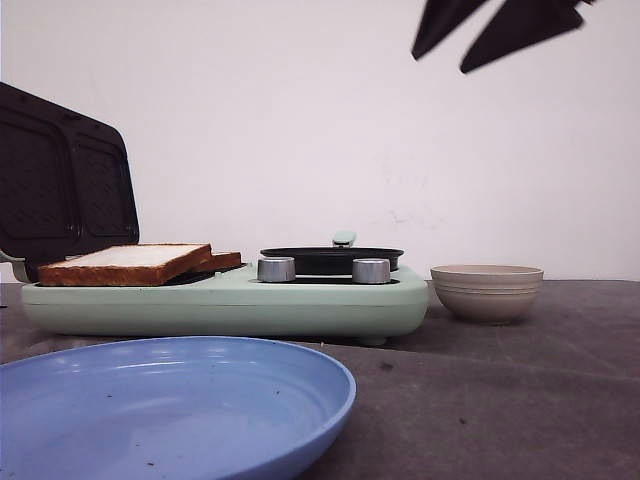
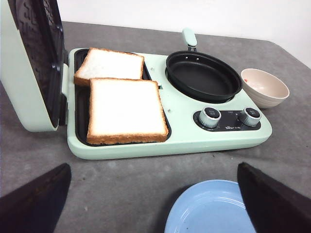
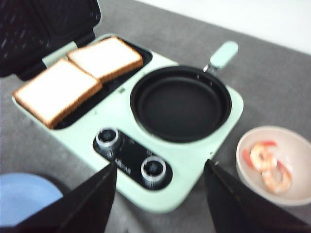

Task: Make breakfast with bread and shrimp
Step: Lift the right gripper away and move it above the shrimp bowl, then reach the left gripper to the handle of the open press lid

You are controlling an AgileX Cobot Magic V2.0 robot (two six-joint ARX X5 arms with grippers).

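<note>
Two slices of bread (image 2: 125, 109) (image 2: 110, 64) lie on the open mint-green sandwich maker (image 1: 230, 297), one overlapping the other; they also show in the front view (image 1: 128, 262) and right wrist view (image 3: 57, 90). The shrimp (image 3: 267, 164) lie in the beige ribbed bowl (image 1: 487, 291) right of the appliance. The black frying pan (image 3: 180, 103) is empty. My right gripper (image 1: 497, 30) is open, high above the pan and bowl; in its wrist view (image 3: 160, 167) it hangs over the knobs. My left gripper (image 2: 154, 170) is open above the table in front of the appliance.
A blue plate (image 1: 165, 405) lies at the front left of the grey table (image 1: 500, 400). The sandwich maker's dark lid (image 1: 60, 180) stands open at the left. Two silver knobs (image 1: 276, 269) (image 1: 371, 271) face front. The pan's green handle (image 3: 223, 53) points to the back.
</note>
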